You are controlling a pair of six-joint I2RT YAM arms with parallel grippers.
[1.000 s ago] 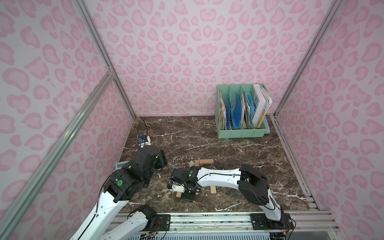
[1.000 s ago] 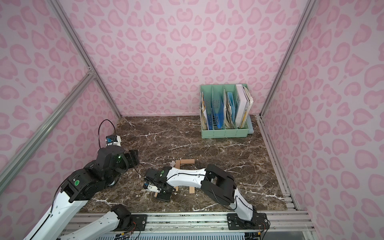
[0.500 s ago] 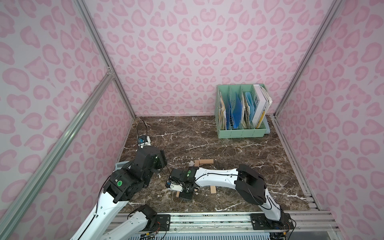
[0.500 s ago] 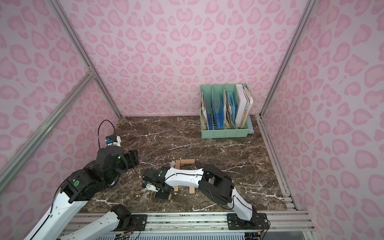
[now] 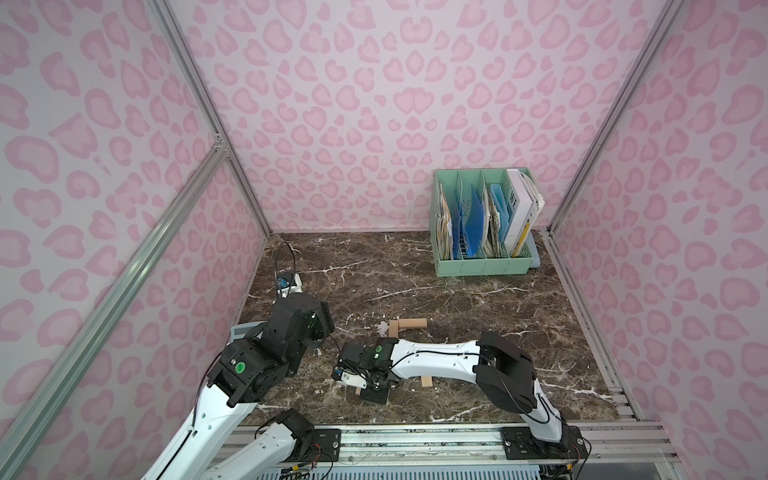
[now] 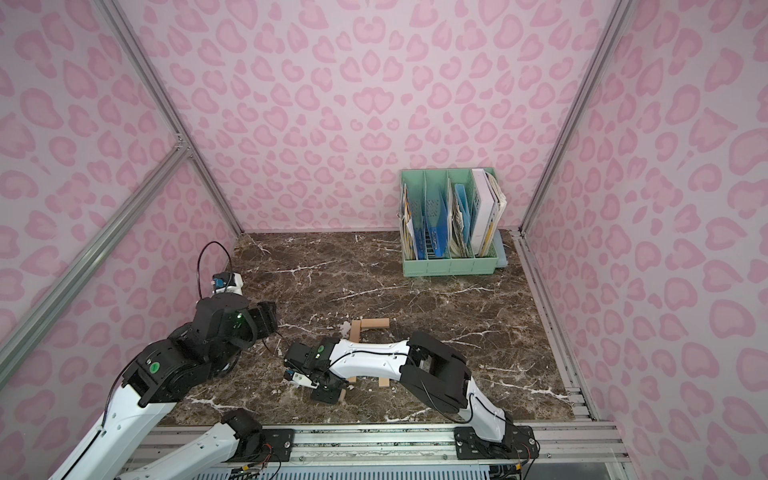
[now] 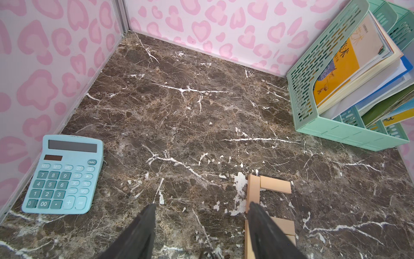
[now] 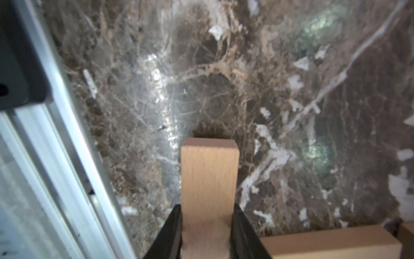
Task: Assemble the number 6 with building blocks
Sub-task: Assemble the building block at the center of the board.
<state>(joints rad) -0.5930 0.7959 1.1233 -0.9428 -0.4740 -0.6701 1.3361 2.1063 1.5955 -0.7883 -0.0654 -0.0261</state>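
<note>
Left arm (image 5: 216, 411): white link shells, bulky black joint housings, and a round green sticker (image 5: 240, 367) on the largest joint. A looped black cable (image 5: 286, 257) feeds the small white-and-blue wrist camera (image 5: 286, 286).

Right arm (image 5: 432, 359): same build, with a tapered white link, a boxy black elbow, a thin black lead over the shell and a green dot (image 5: 378, 350) near the wrist.

Both arms stand on black base plates (image 5: 536, 442) screwed to my silver rail (image 5: 415, 436).

Left claw (image 7: 202, 204): matte black fingers, narrow and tapering.

Right claw (image 8: 207, 206): glossy black, wedge-edged.

Top views high, same scene; R wrist near block (image 8: 209, 179)
</note>
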